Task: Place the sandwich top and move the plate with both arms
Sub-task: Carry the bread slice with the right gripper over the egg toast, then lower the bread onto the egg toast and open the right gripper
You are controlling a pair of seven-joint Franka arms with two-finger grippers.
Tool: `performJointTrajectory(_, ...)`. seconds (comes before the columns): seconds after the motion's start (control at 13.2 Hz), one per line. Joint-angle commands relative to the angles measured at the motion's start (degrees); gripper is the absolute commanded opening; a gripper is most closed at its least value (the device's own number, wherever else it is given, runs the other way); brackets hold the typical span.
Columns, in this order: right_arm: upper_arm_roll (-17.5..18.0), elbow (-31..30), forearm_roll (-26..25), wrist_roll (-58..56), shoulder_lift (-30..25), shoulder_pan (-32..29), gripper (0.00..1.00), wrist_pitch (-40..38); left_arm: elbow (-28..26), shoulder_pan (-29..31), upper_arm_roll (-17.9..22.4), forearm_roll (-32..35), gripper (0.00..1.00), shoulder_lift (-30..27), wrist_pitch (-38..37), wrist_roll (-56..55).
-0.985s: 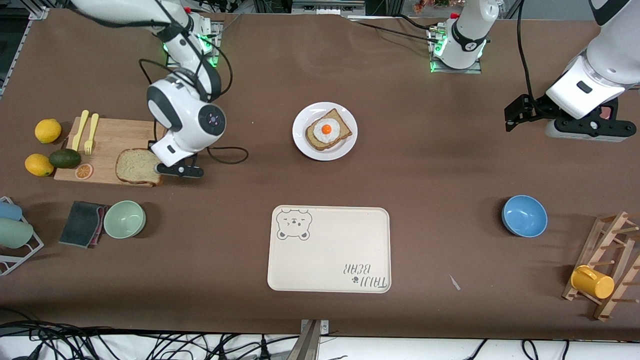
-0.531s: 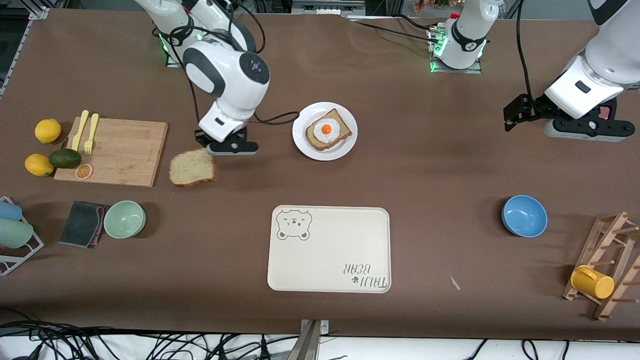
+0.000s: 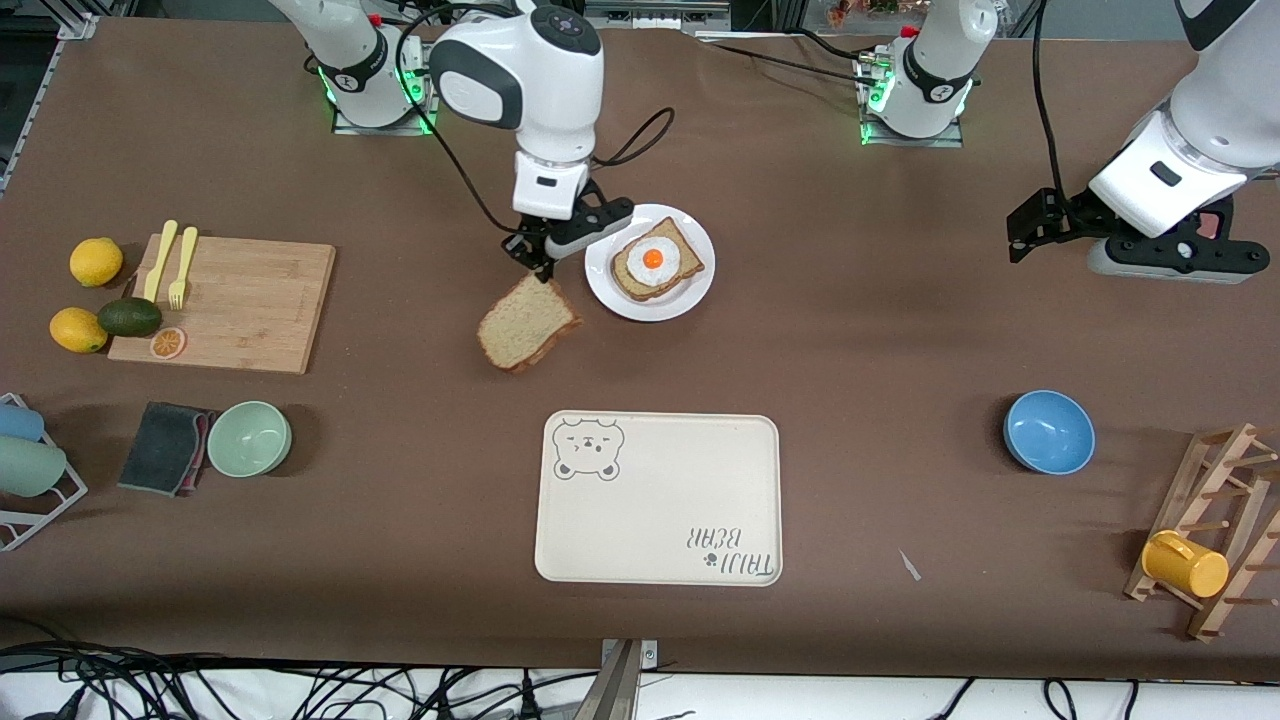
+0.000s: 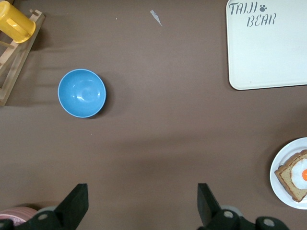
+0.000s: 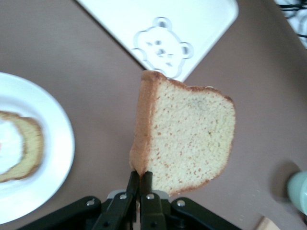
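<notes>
Right gripper (image 3: 541, 268) pinches speckled tan wholemeal bread slice (image 3: 527, 323) by its crust, airborne just beside round white plate (image 3: 692, 293); left gripper (image 4: 139, 203) spread, waiting.

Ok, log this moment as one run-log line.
right gripper: shut on sandwich top, beside plate | left gripper: open, waiting | top: not placed

A cream tray (image 3: 658, 498) carries the only readable lettering, the words "TAIJI BEAR" with a small paw print (image 4: 263, 7) in one corner, shown upside down to the front camera; a bear's face (image 3: 588, 449) is drawn in the diagonally opposed corner.
</notes>
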Motion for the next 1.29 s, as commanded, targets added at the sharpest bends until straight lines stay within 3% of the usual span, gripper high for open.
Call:
performJointTrajectory(0.0,0.6,2.0,4.7,-1.2,2.7,3.5,0.0,0.5,0.7,-0.2,0.1,-0.3,1.0,-0.3,-1.1,-0.5)
performJointTrajectory(0.23,-0.8,8.8,5.4,-0.5,7.1,12.1,0.0,-1.2,0.7,-0.2,0.1,-0.3,1.0,-0.3,-1.1,-0.5)
performJointTrajectory(0.38,-6.3,13.4,4.4,0.4,10.5,20.6,0.0,-3.9,0.7,-0.2,0.1,-0.3,1.0,-0.3,-1.1,-0.5)
performJointTrajectory(0.53,-15.3,16.5,5.3,2.7,12.4,30.9,0.0,-4.4,0.7,-0.2,0.1,-0.3,1.0,-0.3,-1.1,-0.5)
performJointTrajectory(0.61,-16.7,18.4,5.4,3.5,13.9,32.8,0.0,-4.5,0.7,-0.2,0.1,-0.3,1.0,-0.3,-1.1,-0.5)
performJointTrajectory(1.21,-14.9,17.8,4.7,4.1,16.4,34.0,0.0,-7.7,0.7,-0.2,0.1,-0.3,1.0,-0.3,-1.4,-0.5)
